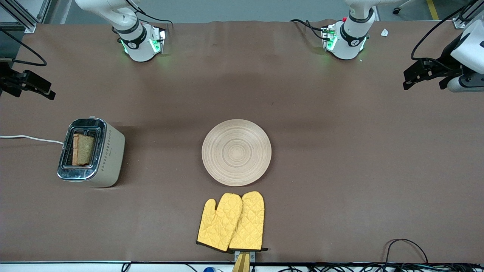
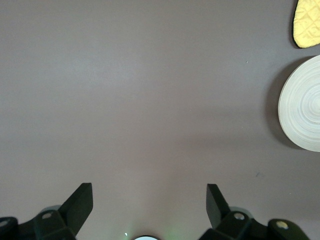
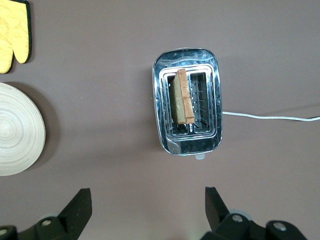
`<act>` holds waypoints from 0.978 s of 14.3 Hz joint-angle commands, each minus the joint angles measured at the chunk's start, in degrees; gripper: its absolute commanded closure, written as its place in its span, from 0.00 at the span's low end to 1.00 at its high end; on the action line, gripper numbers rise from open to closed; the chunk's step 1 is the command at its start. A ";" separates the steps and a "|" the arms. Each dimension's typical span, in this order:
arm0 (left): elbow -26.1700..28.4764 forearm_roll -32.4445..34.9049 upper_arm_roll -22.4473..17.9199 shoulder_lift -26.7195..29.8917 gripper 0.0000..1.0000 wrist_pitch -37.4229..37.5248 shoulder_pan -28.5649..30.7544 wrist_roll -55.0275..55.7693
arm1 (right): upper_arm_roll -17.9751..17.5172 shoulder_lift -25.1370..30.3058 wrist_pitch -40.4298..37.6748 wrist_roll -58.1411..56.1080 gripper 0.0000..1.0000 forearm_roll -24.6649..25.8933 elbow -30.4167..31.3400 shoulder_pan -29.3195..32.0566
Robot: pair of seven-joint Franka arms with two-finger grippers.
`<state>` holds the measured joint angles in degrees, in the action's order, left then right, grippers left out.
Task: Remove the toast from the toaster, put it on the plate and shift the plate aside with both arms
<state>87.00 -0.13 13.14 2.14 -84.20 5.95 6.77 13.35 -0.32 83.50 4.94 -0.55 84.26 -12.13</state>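
- Toast [image 1: 84,149]: one slice, standing upright in a slot of the toaster [image 1: 107,155], its upper part proud of the chrome top.
- Handling, judged: light, stiff but crumbly; best pinched across its faces at the exposed top edge, gently.
- Toaster: one, at the right arm's end of the table, cord [image 1: 30,138] attached.
- Plate [image 1: 236,152]: one, mid-table, bare; judged rigid, smooth, to be taken at the rim.
- Mitts [image 1: 231,221]: two, nearer the camera than the plate.
- Right gripper [image 3: 147,210]: spread wide, empty, high over the table by the toaster.
- Left gripper [image 2: 150,207]: spread wide, empty, over bare table at the left arm's end.
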 commanded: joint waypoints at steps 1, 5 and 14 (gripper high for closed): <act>-1.22 0.22 0.05 -0.47 0.00 0.09 -0.06 0.08 | -0.60 1.02 0.26 -1.16 0.00 0.37 1.09 0.80; -1.31 0.22 0.05 -0.65 0.00 0.09 -0.07 -0.27 | -0.52 0.85 0.35 -1.60 0.00 0.98 0.74 0.88; -1.31 -0.22 -0.04 -2.23 0.00 -0.09 0.11 -0.71 | 8.35 -11.53 12.63 -15.92 0.00 1.34 2.75 1.85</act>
<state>86.95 -0.13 13.11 0.31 -84.36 6.02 6.68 20.56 -8.42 93.12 -7.51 0.48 86.48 -10.91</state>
